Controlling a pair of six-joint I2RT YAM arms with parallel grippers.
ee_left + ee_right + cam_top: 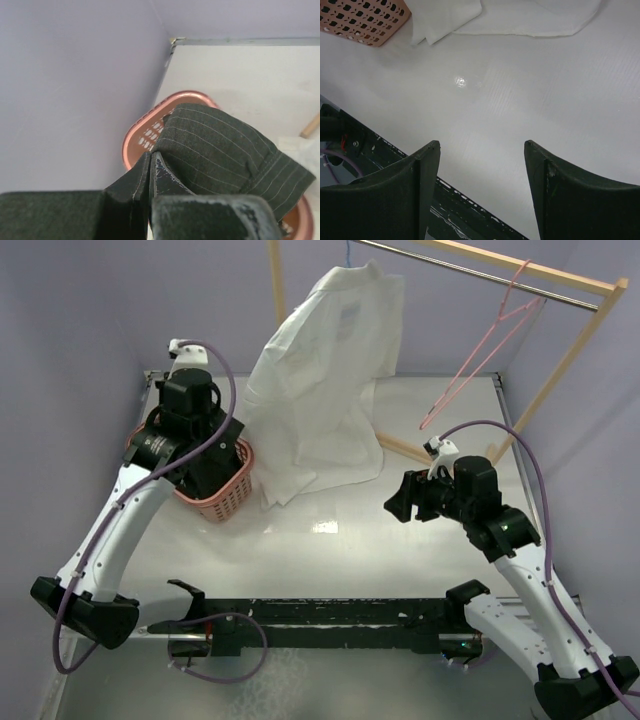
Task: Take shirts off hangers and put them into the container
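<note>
The dark pinstriped shirt (220,145) lies bunched in the salmon-pink basket (228,502), spilling over its rim (135,131). My left gripper (151,156) is shut just above the basket, its tips against the shirt's edge. I cannot tell whether cloth is pinched between them. The white shirt (325,380) hangs from a blue hanger (347,252) on the rack, its hem resting on the table (445,17). An empty pink hanger (480,355) hangs further right. My right gripper (400,502) (482,144) is open over bare table, holding nothing.
A wooden rack with a metal rail (480,275) spans the back, its slanted leg (570,360) at the right. A black mounting bar (340,615) runs along the near edge. Lilac walls close in on the left and the back.
</note>
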